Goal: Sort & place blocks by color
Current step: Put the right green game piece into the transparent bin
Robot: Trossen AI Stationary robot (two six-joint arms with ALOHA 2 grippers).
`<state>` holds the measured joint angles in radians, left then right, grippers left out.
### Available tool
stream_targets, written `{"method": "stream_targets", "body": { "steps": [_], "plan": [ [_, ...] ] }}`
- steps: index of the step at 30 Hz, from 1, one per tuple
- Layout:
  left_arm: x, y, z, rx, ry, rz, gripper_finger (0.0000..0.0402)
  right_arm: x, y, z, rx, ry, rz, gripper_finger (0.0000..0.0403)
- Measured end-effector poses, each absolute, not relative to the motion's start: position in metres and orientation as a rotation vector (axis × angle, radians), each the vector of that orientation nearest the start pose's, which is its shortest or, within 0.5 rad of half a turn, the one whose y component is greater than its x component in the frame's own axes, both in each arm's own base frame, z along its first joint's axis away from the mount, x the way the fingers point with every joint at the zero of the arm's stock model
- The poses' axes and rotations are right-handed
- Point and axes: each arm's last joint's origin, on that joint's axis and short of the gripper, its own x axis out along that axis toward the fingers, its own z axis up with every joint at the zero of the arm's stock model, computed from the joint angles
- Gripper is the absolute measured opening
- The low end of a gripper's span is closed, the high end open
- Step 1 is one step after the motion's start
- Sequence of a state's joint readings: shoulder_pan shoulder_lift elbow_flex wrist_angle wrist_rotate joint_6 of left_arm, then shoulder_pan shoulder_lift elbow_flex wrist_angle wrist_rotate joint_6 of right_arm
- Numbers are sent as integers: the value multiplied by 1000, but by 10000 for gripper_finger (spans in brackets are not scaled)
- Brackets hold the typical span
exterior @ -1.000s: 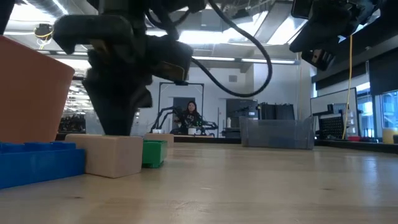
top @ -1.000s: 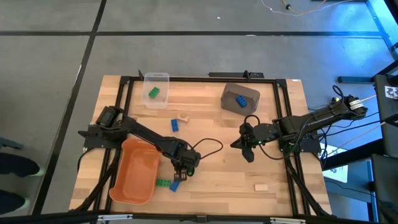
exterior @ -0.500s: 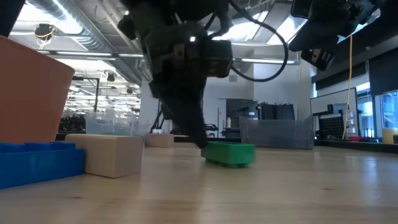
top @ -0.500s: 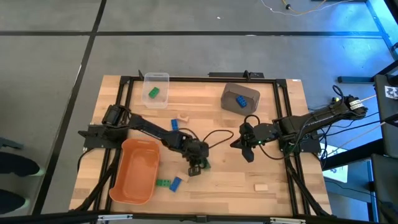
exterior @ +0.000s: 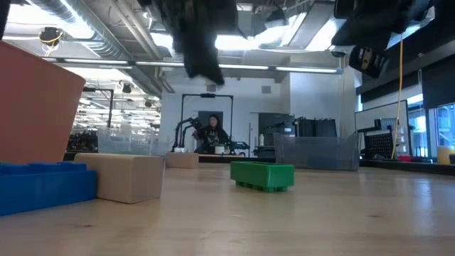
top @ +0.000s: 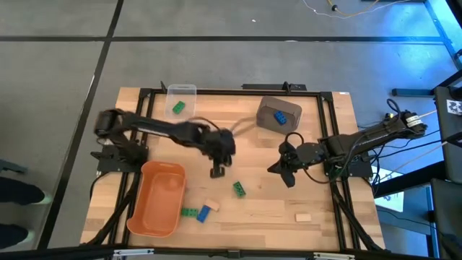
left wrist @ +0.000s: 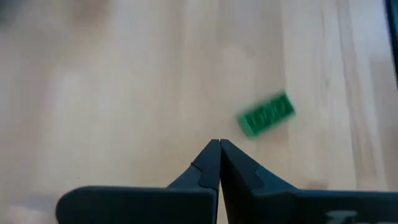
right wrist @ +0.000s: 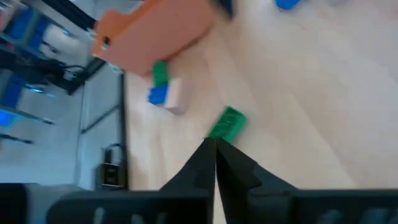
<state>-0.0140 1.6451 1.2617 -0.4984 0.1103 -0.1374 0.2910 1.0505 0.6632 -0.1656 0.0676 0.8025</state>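
A green block (top: 238, 189) lies flat on the wooden table near its middle, also seen in the low view (exterior: 262, 175) and the left wrist view (left wrist: 266, 114). My left gripper (top: 216, 173) hangs shut above the table, just left of and beyond that block, touching nothing. Its fingertips meet in the left wrist view (left wrist: 219, 144). My right gripper (top: 274, 169) waits shut over the table's right half, holding nothing (right wrist: 212, 144). A green block (top: 189, 212), a blue block (top: 204, 214) and a tan block (top: 211, 205) lie together by the orange tub (top: 157, 198).
A clear bin (top: 180, 101) at the far edge holds a green block (top: 177, 107). A dark grey bin (top: 278, 114) holds a blue block (top: 280, 115). Another tan block (top: 302, 216) lies near the front right. A person (exterior: 213, 131) sits in the room beyond.
My left gripper, shut throughout, went from the cluster by the orange tub toward the table's right, sliding a green block along the table. It then rose and drew toward the far edge, leaving that block lying near the table's middle.
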Motion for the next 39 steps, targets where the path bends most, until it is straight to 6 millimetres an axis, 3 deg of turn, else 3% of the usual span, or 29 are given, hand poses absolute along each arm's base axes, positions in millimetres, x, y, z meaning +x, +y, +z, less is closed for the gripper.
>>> {"method": "stream_targets", "body": {
  "steps": [3,6,13,19,28,39],
  "plan": [
    [333,1,285,-144,737,-12,0,218,66,246,705,561,21,38],
    [308,7,302,-151,570,22,0,228,72,244,735,524,48,75],
    [244,17,311,-239,245,109,0,267,94,248,689,618,47,168],
    [208,27,315,-248,119,179,0,309,109,231,571,869,-161,190],
    [193,32,323,-240,82,84,0,362,129,199,734,977,-305,191],
    [192,38,322,-248,97,33,0,368,136,170,922,1031,-472,252]
  ]
}}
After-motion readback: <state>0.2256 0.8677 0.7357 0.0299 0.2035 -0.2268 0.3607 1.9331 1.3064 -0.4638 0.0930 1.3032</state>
